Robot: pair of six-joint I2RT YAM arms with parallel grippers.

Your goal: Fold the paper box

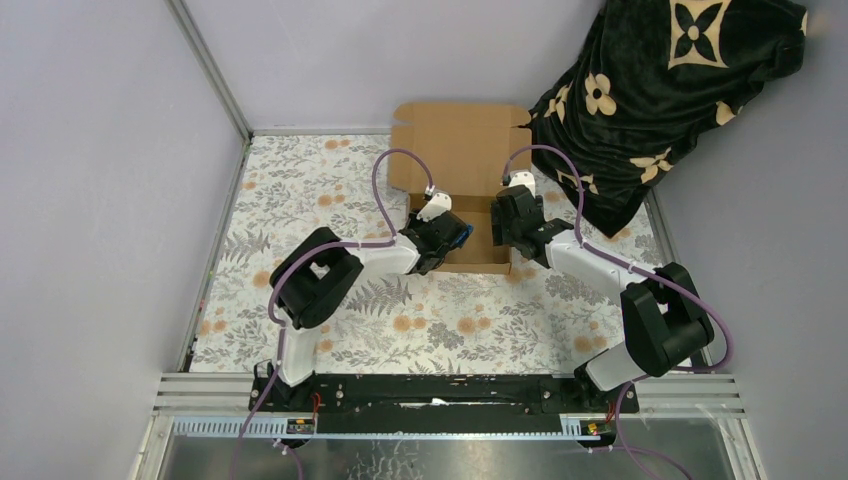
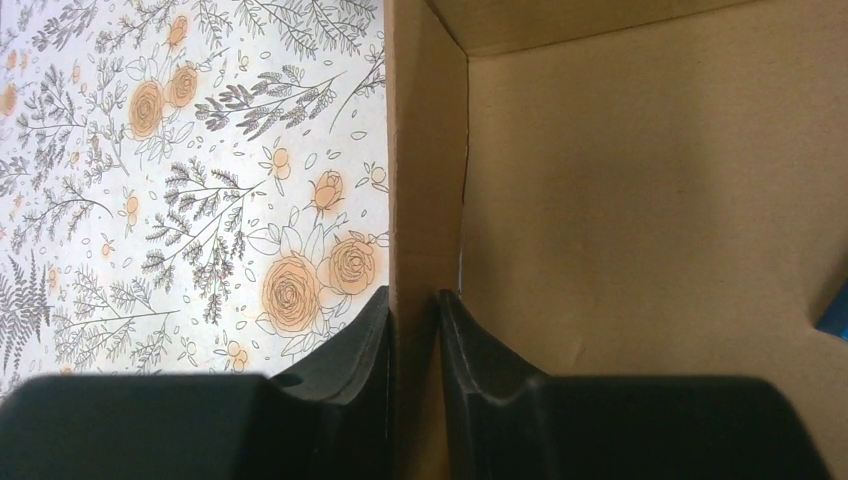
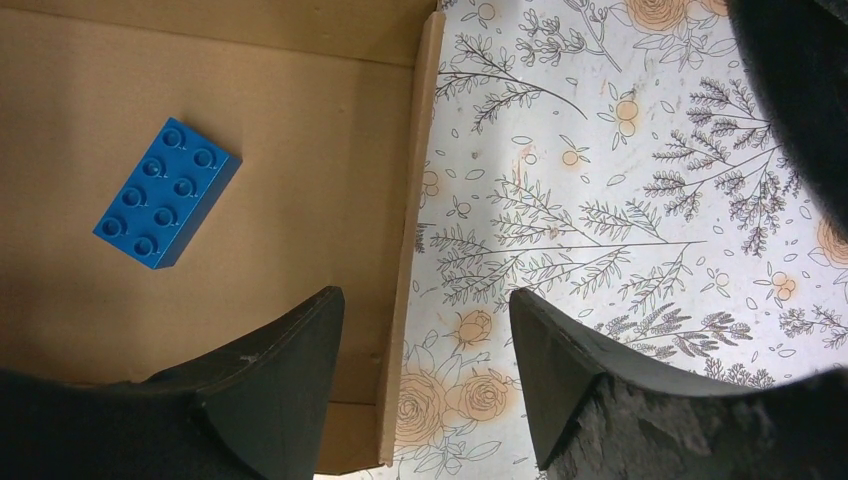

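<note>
Floral counter (image 1: 300,180); paper box (image 1: 460,140); left claw (image 2: 414,296) pinching its side wall; right claw (image 3: 425,292) spread astride opposite wall.

The paper box (image 2: 650,200) overruns the left wrist view (its blue brick (image 2: 838,322) merely a sliver).

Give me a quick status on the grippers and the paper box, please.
Left gripper astride left wall of paper box, grip unclear. Right gripper open, straddling right wall, not touching. Blue brick lying inside the box.
</note>
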